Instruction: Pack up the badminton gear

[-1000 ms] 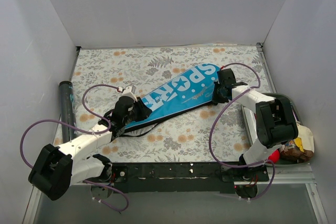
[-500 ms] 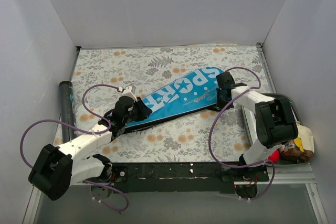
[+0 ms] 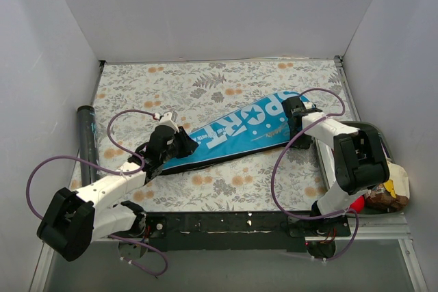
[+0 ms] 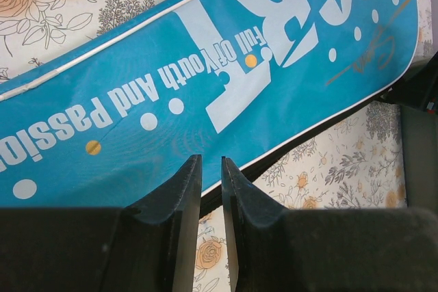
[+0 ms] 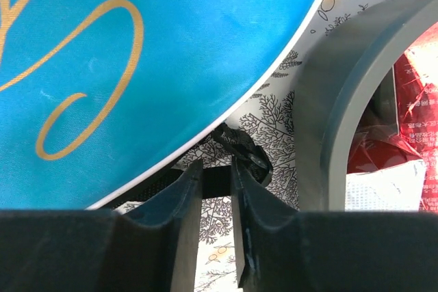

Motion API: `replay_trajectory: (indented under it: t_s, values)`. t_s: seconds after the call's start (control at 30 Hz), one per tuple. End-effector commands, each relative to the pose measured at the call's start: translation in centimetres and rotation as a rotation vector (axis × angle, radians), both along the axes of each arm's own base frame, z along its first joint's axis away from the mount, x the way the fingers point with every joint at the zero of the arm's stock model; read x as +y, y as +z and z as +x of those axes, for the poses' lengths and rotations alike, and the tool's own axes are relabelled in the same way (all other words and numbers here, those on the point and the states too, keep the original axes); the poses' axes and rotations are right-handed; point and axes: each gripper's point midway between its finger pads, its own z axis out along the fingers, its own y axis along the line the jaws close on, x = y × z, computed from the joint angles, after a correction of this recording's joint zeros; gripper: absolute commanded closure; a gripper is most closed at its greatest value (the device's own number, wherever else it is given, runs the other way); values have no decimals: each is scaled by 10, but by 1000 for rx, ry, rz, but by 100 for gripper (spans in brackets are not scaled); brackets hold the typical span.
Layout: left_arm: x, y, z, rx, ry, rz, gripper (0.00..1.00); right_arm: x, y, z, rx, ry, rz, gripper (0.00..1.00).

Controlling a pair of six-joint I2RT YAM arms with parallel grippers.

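Observation:
The long blue cover lettered "SPORT" lies slantwise on the flowered cloth. My left gripper is at its narrow near-left end. In the left wrist view the jaws stand almost closed with nothing seen between them, tips over the cover's black-edged rim. My right gripper is at the wide end. In the right wrist view it is part open at a black strap under the cover's edge. The black tube lies along the left wall. Rackets and shuttlecocks are out of view.
A dark grey tray stands at the right wall, its rim close beside my right gripper. It holds food packets and a red ball. White walls close in the table on three sides.
The cover's wide end has swung toward the near right along with my right gripper. My left gripper has stayed at the narrow end.

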Motion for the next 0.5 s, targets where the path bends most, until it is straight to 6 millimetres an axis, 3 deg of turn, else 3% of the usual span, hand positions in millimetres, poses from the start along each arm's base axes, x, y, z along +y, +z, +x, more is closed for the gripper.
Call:
replay_trajectory:
  t_s: [0.0, 0.27, 0.47]
  values:
    - [-1, 9, 4, -36, -9, -10, 82, -8, 5, -1, 2, -12, -41, 67]
    - [-10, 12, 4, -29, -47, -28, 82, -7, -2, 1, 9, -27, -42, 65]
    - [-10, 8, 2, -25, -54, -26, 82, -21, -2, -3, 22, -41, -121, 63]
